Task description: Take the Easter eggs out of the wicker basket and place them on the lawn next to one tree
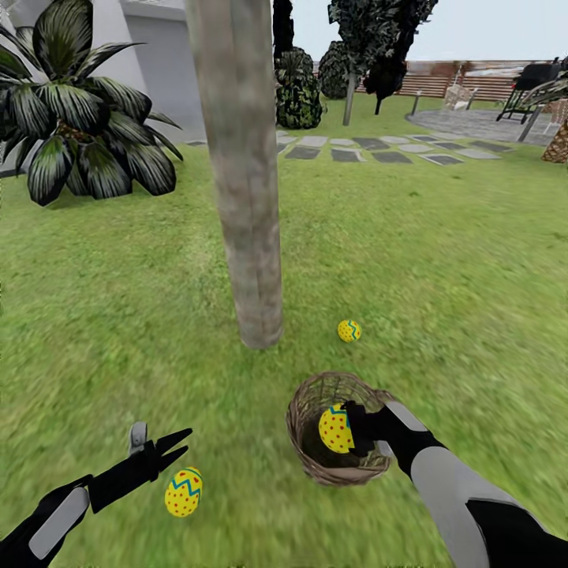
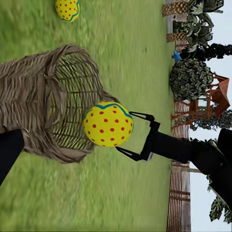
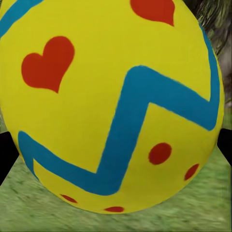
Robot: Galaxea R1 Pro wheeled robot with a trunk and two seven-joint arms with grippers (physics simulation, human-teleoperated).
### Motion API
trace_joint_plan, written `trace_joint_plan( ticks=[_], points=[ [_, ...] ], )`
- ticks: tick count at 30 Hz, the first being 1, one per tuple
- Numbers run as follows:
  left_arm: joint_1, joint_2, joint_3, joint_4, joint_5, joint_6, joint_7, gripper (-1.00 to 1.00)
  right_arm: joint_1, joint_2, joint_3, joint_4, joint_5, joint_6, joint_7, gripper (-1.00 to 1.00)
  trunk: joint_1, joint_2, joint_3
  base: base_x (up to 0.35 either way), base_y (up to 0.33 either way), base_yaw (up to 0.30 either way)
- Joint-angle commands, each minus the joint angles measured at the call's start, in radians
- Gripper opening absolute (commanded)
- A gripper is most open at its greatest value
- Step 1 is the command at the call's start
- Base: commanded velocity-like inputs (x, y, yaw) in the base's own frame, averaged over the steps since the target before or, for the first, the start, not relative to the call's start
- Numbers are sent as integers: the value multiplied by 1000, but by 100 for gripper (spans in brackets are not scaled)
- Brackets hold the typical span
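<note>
Egg (image 1: 336, 429) between right jaws, over basket (image 1: 304, 410)

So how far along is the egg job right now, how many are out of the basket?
Two are out: one egg lies on the lawn right of the tree trunk's base, another egg lies on the grass just by the open left gripper. The third egg is in the right gripper, over the wicker basket. Left: set it down by the trunk, perhaps bring the near egg closer.
</note>
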Motion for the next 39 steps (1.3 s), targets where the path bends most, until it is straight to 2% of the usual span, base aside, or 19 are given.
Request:
trace_joint_plan(
  ticks=[1,4,6,8,16,20,27,29,31,32,35,39],
  points=[
    [0,0,0,0,0,0,0,100,0,-1,0,-1,-2,-1,-1,-100,-4,7,4,-212,0,0],
    [0,-10,0,0,-4,0,0,100,0,3,23,-54,-3,-1,-7,-100,-15,28,17,-73,0,0],
    [0,-10,0,0,-5,0,0,100,0,5,53,-61,-4,-1,-7,-100,-23,42,26,-172,0,0],
    [0,-11,0,0,-4,0,0,100,0,5,65,-63,-4,-1,-7,-100,-31,56,34,-63,0,0],
    [0,-11,0,0,-3,0,0,100,0,6,74,-66,-4,-1,-6,-100,-61,112,68,-156,0,0],
    [0,-9,2,0,-2,0,0,100,0,6,133,-68,-4,-1,1,-100,-77,140,84,-49,0,0],
    [-1,-9,2,0,-3,1,-1,100,0,6,155,-117,-4,23,-7,-100,-104,189,112,-150,0,0],
    [0,-9,2,0,-2,1,-1,100,0,5,175,-129,-4,27,-7,-100,-111,203,119,-159,0,0],
    [0,-9,2,0,-2,1,-1,100,0,5,210,-154,-4,28,-10,-100,-119,217,127,-33,0,0],
    [0,-9,2,0,-2,1,-1,100,0,5,226,-160,-5,29,-17,-100,-123,224,130,-9,0,0],
    [0,-9,2,0,0,1,-1,100,0,5,235,-163,-6,45,-30,-100,-134,245,141,-2,0,0],
    [0,-9,3,0,2,1,-1,100,0,6,236,-186,-16,59,-131,-100,-150,273,155,0,0,0]
  ],
)
